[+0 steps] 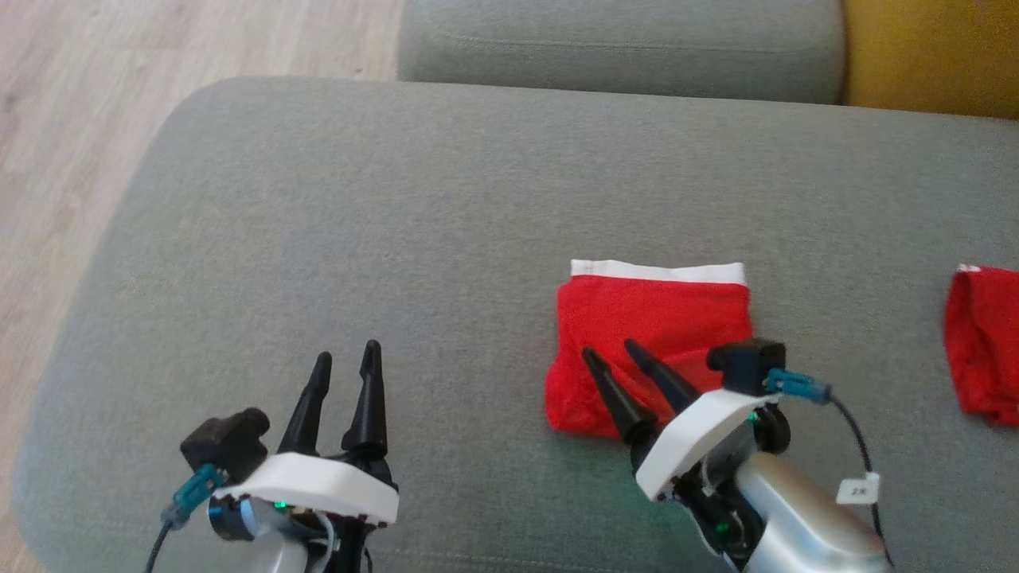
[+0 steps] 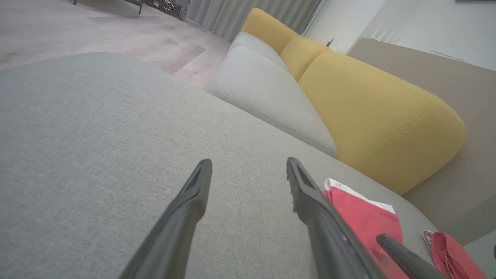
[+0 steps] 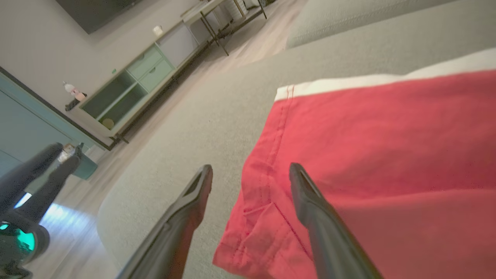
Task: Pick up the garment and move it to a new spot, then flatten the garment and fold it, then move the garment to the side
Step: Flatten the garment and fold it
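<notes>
The folded red cloth garment with a white waistband (image 1: 653, 334) lies flat on the grey fabric sofa cushion (image 1: 358, 223), right of centre. The right gripper (image 1: 611, 348) hovers at its near-left corner, jaws apart and empty, 1 finger over cloth and 1 over bare cushion. The left gripper (image 1: 347, 352) hangs well to the left, jaws also apart, holding nothing. If the shift to the side is next, a pinch may catch only the top layer (the fold looks 2 or more layers thick) and open the fold on lifting. A drag could bunch it, or crowd the second red cloth (image 1: 983, 342) at the right edge.
</notes>
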